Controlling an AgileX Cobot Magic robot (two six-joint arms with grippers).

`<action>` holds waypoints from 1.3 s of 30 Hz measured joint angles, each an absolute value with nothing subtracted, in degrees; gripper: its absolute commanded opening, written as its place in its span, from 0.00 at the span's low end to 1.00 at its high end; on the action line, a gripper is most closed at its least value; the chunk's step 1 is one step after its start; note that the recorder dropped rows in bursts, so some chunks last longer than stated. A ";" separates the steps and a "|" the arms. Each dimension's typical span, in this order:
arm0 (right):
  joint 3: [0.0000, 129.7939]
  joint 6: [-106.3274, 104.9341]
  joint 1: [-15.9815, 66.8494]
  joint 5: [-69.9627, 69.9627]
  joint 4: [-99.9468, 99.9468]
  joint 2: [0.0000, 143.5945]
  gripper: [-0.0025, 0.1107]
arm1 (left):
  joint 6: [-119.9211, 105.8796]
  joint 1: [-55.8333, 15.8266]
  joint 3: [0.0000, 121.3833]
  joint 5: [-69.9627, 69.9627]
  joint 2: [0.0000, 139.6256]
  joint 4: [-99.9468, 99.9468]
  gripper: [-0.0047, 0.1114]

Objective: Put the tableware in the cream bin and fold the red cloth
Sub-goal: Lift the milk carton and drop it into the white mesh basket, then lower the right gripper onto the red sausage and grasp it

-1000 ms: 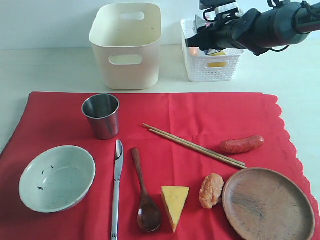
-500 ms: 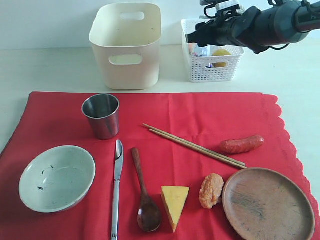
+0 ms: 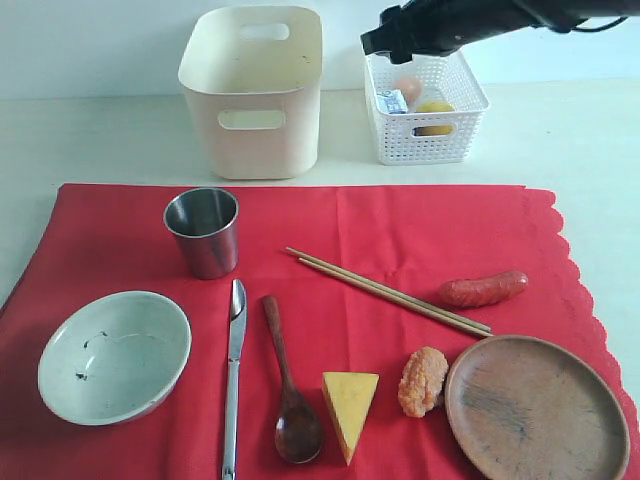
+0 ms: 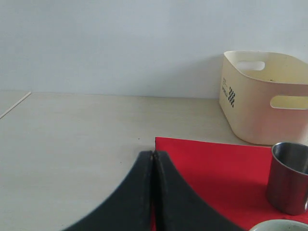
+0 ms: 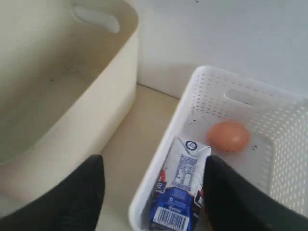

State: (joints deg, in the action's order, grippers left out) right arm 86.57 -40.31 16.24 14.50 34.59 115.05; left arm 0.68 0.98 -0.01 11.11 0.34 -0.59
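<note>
Gripper on the right arm (image 5: 154,163) is spread wide with nothing between its fingers. It hangs above the left side of the white basket (image 3: 430,140), at the far right of the counter (image 3: 100,140). Inside that basket lie an egg (image 5: 228,136), a small milk carton (image 5: 180,187) and a yellow lemon (image 3: 432,108). Just left of the basket stands the cream bin (image 3: 250,120), upright and holding no tableware.

The left gripper (image 4: 153,156) has its fingers pressed together, pinching nothing. It sits by the near left side of the red cloth (image 3: 400,230) and does not show in the exterior view.

The red cloth lies spread flat on the counter, nearer than the bin and basket, with its scalloped edge on the right. All the tableware rests on it:
- The steel cup (image 3: 203,232) stands upright at the far left.
- The speckled bowl (image 3: 113,355) sits near left.
- The knife (image 3: 234,370) and the wooden spoon (image 3: 285,380) lie side by side right of the bowl, apart from each other.
- The chopsticks (image 3: 390,292) lie together slantwise across the middle.
- The wooden plate (image 3: 535,410) sits at the near right corner.

A sausage (image 3: 483,288) lies just beyond the chopsticks' right end. A nugget (image 3: 423,380) sits just left of the plate, and a cheese wedge (image 3: 350,400) lies between the nugget and the spoon.
</note>
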 measured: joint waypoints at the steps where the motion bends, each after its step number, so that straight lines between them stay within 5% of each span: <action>1: 86.57 -40.21 16.24 18.07 32.82 113.09 0.36 | 0.68 0.98 -0.01 11.11 0.34 -0.59 0.06; 6: 86.57 -27.00 16.24 31.43 19.13 104.89 0.20 | 0.68 0.98 -0.01 11.11 0.34 -0.59 0.06; 18: 78.63 -16.68 16.24 48.68 7.28 92.53 0.20 | 0.68 0.98 -0.01 11.11 0.34 -0.59 0.06; 39: 53.06 -33.62 16.24 49.77 8.94 83.36 0.20 | 0.68 0.98 -0.01 11.11 0.34 -0.59 0.06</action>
State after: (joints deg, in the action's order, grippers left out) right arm 53.06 -33.62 16.24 49.77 8.94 83.36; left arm 0.68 0.98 -0.01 11.11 0.34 -0.59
